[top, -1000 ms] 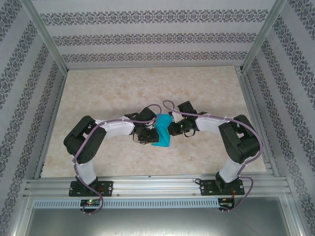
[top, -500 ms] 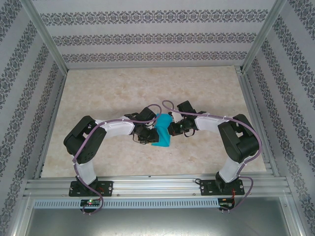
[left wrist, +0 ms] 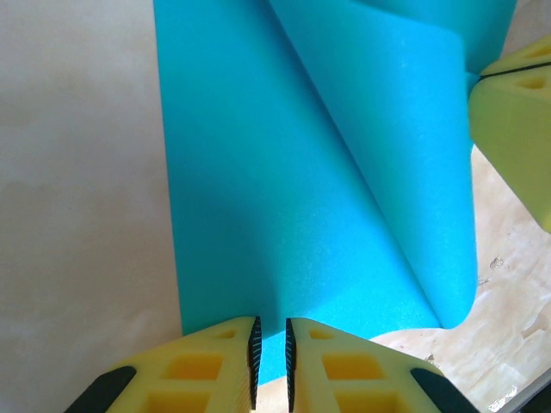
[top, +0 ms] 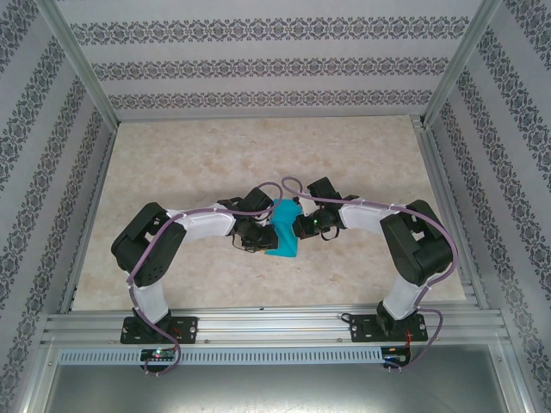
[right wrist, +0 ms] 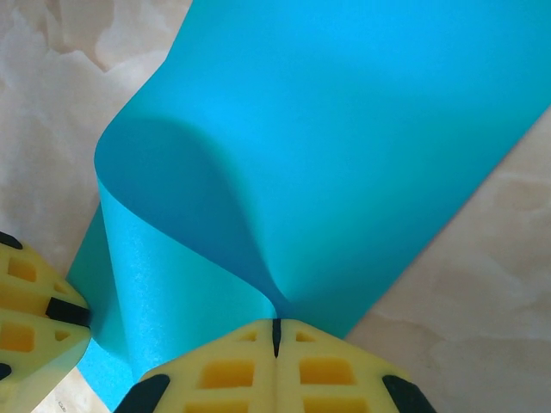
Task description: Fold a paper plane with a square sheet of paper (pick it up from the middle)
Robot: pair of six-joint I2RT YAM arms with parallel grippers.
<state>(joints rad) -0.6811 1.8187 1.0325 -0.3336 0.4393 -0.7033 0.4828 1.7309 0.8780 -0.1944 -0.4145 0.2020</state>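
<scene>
CENTRE TABLE, MID-FOLD: Your two YAM arms meet tip to tip over the beige marble-look tabletop (top: 215,163), w/ the teal paper sheet (top: 282,231) btwn them. The left gripper (top: 263,236) is on the sheet's left side and the right gripper (top: 297,225) on its right. Part of the sheet is lifted off the surface.

Left wrist cam: your left gripper's (left wrist: 270,344) yellow jaws are nearly closed, w/ a thin sliver of teal in the gap, as they sit over the sheet's near edge. The sheet (left wrist: 284,172) runs away from them w/ one flap curled over (rounded, like a loose tube). The right gripper's fingers (left wrist: 516,112) meet its far part at the frame's right edge.

Right wrist cam: the right gripper (right wrist: 276,331) has its pads pressed tight together, nipping the sheet (right wrist: 344,146) where the curl tapers to a point. The left gripper's fingers (right wrist: 34,318) sit at lower left, at the same sheet's edge.

Patterned wall panels (top: 258,69) ring the cell.
</scene>
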